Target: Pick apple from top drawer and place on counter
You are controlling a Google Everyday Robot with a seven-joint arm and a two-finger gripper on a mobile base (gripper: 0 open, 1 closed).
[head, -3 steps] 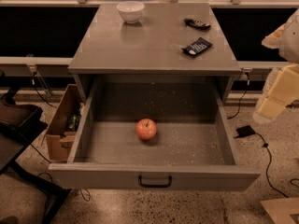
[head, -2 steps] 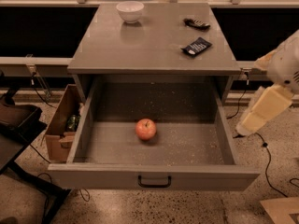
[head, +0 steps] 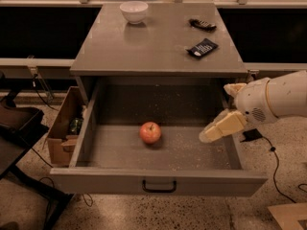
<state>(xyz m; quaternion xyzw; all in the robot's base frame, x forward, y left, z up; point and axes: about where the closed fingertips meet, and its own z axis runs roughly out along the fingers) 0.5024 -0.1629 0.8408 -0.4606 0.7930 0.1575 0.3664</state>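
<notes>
The apple [head: 150,132], red-orange with a short stem, lies on the speckled floor of the open top drawer [head: 158,180], a little left of its middle. The drawer is pulled fully out, with a small black handle [head: 159,186] on its front panel. My gripper [head: 217,129], cream-coloured, reaches in from the right over the drawer's right side, right of the apple and apart from it. It holds nothing. The counter [head: 153,44] is the flat grey cabinet top behind the drawer.
On the counter stand a white bowl [head: 134,11] at the back left and two dark small objects [head: 202,48] [head: 202,24] at the right. A cardboard box [head: 65,127] sits left of the cabinet. A black cable [head: 276,162] lies on the floor at right.
My arm has swung in from the right edge towards the left and down, bringing the gripper over the drawer's right side. The apple has not moved.
</notes>
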